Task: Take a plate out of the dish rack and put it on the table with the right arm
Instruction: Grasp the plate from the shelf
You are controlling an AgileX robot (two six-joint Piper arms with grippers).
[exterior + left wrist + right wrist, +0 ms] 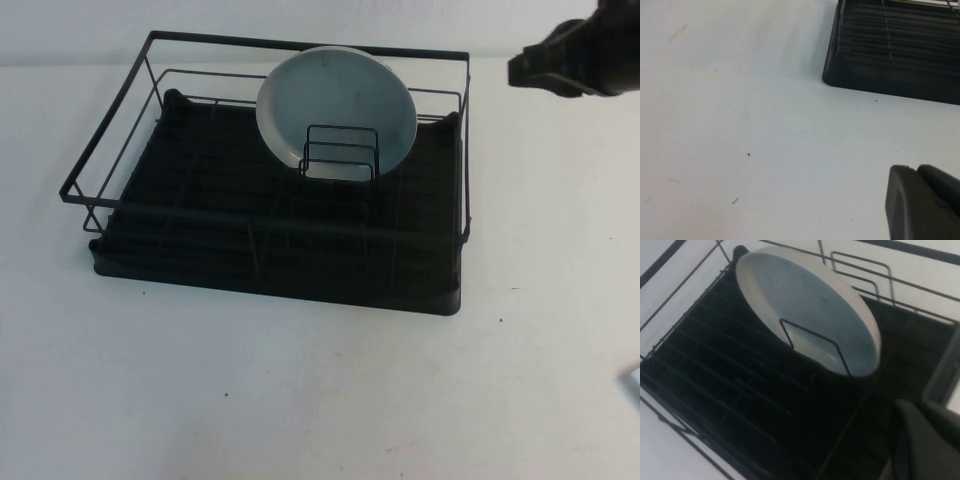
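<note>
High view: round pale grey-blue plate (335, 112) stands tilted in the black wire dish rack (280, 205), propped on the upright wire dividers (340, 152), toward the white table's (300, 400) far edge. Right gripper (575, 58) hovers near the far right corner, apart from the rack; its fingers are closed.

Left wrist view: left gripper (922, 202) sits low over bare table near the rack's corner; fingers closed.

Right wrist view: a divider crosses the plate face. Risk: rim may snag wire on lift, dragging the rack.
</note>
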